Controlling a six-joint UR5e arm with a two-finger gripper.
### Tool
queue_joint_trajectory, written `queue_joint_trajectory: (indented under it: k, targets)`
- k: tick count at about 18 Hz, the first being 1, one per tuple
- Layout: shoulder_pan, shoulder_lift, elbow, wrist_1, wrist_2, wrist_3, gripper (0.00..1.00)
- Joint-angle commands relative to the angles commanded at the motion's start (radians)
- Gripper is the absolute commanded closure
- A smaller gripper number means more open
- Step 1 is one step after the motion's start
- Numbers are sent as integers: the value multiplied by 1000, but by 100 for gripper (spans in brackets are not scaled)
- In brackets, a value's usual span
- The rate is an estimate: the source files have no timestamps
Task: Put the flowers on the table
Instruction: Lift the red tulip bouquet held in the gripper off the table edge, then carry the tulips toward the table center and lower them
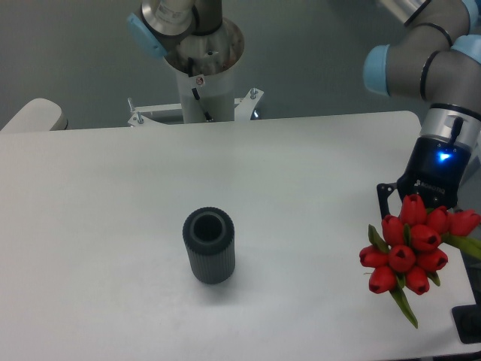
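Red flowers (409, 252) hang over the bench's (113, 226) right front corner, their stems apparently clamped in the hand (421, 197) above, though the blooms hide its fingers. The dark vase (210, 245) stands empty, well apart at centre. The carry looks far from over; what remains, seemingly, is bringing the bunch across to the vase, lowering it in and letting go.

Bench (113, 195) surface: one upright obstacle, a dark ribbed vase (209, 245), stands near centre. Open white surface surrounds it on all sides. At the right edge, the flowers (409, 248) and the claw (421, 197) above them occupy the passage.
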Motion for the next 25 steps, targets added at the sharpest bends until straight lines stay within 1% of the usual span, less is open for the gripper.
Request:
queue_joint_trajectory:
  k: [2, 5, 10, 13, 15, 18, 20, 21, 23, 25]
  targets:
    - [-6, 2, -6, 2, 6, -5, 68]
    - [-35, 8, -9, 3, 35, -9, 68]
    - [-35, 31, -35, 3, 51, 0, 68]
    - [-41, 57, -69, 5, 138, 3, 68]
    - [-78, 80, -89, 5, 201, 3, 68]
    - [-101, 86, -89, 5, 294, 3, 68]
    - [-101, 89, -94, 5, 324, 6, 68]
    - [-98, 92, -104, 6, 327, 11, 68]
    - [-98, 123, -133, 5, 336, 61, 68]
    - [-98, 155, -176, 6, 417, 110, 68]
